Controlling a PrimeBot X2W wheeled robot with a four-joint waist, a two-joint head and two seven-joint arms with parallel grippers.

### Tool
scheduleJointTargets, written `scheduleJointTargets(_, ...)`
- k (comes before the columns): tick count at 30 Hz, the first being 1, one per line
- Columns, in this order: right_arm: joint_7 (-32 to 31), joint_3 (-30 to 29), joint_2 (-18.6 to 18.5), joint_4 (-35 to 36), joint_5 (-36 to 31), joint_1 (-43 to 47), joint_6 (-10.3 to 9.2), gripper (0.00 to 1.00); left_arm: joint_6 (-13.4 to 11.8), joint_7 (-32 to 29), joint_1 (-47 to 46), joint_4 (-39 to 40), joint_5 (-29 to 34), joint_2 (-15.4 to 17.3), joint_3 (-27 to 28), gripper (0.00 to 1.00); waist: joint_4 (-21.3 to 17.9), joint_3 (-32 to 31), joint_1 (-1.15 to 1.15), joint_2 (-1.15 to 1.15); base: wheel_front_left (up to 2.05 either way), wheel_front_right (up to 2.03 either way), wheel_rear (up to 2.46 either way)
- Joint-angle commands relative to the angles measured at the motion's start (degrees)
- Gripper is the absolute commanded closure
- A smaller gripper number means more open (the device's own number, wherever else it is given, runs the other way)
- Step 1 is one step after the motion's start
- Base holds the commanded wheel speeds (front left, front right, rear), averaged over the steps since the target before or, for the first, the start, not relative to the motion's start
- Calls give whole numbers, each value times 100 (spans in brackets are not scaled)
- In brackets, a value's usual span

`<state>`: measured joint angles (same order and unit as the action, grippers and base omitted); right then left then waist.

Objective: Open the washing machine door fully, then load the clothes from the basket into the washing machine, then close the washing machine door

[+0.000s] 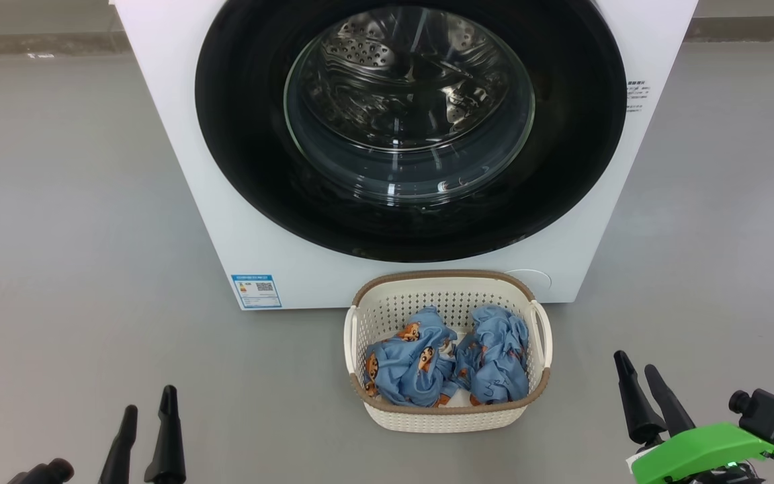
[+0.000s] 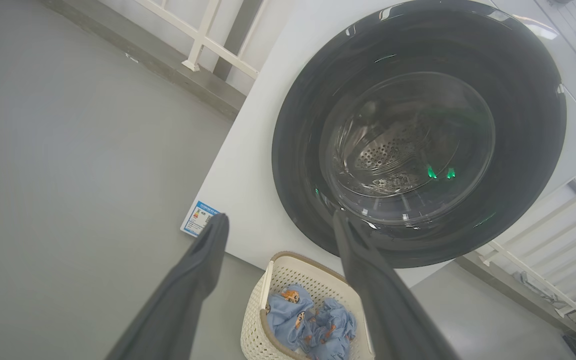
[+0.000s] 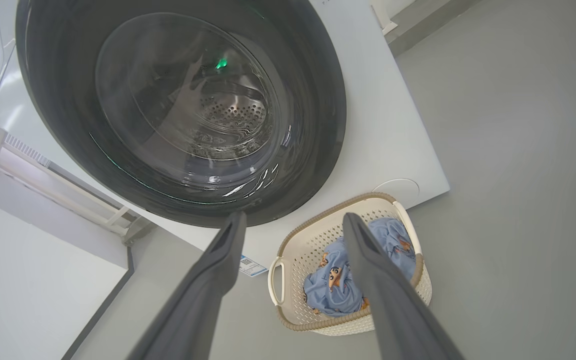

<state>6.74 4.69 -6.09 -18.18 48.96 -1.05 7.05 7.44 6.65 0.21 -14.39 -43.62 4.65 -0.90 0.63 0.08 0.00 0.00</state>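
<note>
Head view: round black-rimmed glass door shut on the white boxy washing machine, cream perforated plastic basket just before it holding light blue printed clothes. Left end effector and right end effector both gape, empty.

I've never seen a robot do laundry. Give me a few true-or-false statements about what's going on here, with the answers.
1. The door of the machine is shut. True.
2. The clothes lie in the basket. True.
3. The basket sits on top of the machine. False: it stands on the floor in front of it.
4. One hand grips a garment. False: the left hand and right hand are both open and empty.
</note>
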Motion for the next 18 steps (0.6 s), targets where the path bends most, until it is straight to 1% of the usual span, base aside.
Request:
scheduleJointTargets(1, 97, 117, -127, 138, -233, -330, 32, 0, 3, 111, -162, 146, 260, 141, 134, 0, 6, 0, 0, 0, 0, 0, 0)
scheduleJointTargets(18, 368, 378, -253, 136, -1155, -383, 36, 0, 3, 380, -185, 184, 1431, 211, 56, 0, 7, 10, 0, 0, 0, 0, 0)
